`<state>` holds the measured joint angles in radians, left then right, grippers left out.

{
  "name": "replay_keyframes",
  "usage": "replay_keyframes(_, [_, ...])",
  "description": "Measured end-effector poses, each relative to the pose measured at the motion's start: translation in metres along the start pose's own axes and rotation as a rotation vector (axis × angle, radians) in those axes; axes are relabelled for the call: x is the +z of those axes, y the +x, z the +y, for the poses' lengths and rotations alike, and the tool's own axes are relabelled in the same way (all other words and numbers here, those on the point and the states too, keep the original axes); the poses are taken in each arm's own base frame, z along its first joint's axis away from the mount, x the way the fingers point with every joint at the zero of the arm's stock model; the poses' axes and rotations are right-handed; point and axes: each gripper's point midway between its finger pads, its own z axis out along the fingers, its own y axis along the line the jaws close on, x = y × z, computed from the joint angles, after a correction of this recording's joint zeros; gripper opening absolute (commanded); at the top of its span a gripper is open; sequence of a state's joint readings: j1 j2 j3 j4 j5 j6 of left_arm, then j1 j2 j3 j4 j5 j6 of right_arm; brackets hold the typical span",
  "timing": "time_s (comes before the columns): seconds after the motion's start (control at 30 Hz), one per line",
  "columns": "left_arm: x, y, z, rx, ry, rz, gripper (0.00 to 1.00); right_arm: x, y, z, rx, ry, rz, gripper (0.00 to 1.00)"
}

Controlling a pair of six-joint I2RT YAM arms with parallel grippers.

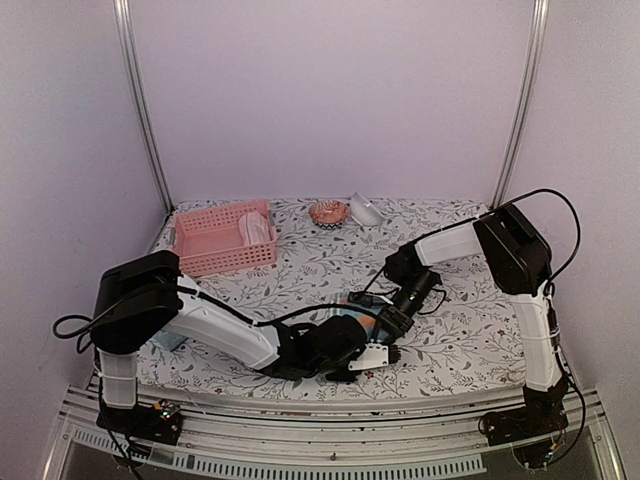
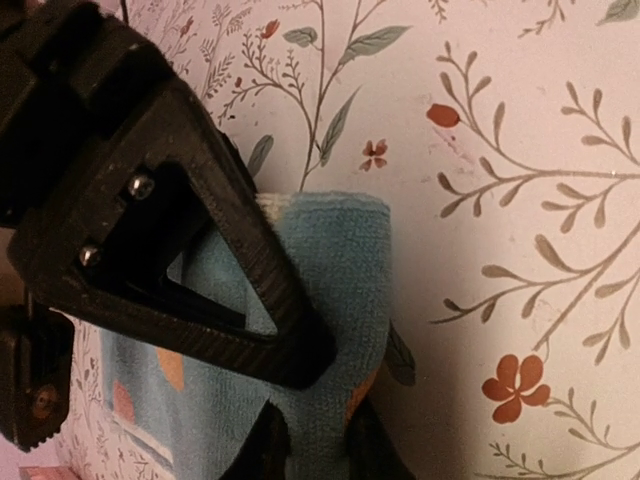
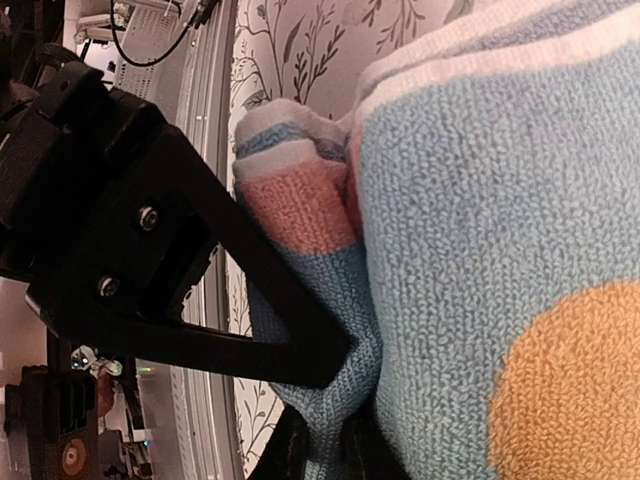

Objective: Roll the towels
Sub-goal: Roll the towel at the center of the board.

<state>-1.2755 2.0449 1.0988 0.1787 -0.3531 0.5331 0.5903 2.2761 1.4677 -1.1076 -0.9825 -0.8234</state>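
Note:
The light blue towel (image 1: 352, 312) with orange and white motifs lies on the flowered tablecloth at front centre, mostly hidden by both grippers. My left gripper (image 1: 345, 338) is shut on one edge of it; in the left wrist view the cloth (image 2: 330, 260) is pinched between the fingertips (image 2: 268, 450). My right gripper (image 1: 376, 322) is shut on a bunched fold of the same towel (image 3: 480, 200), gripped at the bottom of the right wrist view. A pink towel (image 1: 256, 228) lies in the basket. A pale teal cloth (image 1: 165, 342) shows under my left arm.
A pink perforated basket (image 1: 205, 250) stands at the back left. A small orange bowl-like object (image 1: 328, 212) and a white cup (image 1: 366, 210) on its side sit at the back centre. Purple walls close in the table on three sides.

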Motion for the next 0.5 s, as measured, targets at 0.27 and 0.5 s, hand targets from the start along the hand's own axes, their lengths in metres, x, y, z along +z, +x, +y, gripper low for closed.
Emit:
replay_keyframes(0.27, [-0.004, -0.005, -0.007, -0.038, 0.058, -0.005, 0.05, -0.019, -0.004, 0.005, -0.012, -0.016, -0.028, 0.35])
replay_keyframes(0.5, [-0.015, -0.010, -0.023, -0.132, 0.190, 0.007, 0.05, -0.062, -0.012, -0.032, 0.032, 0.108, -0.115, 0.27])
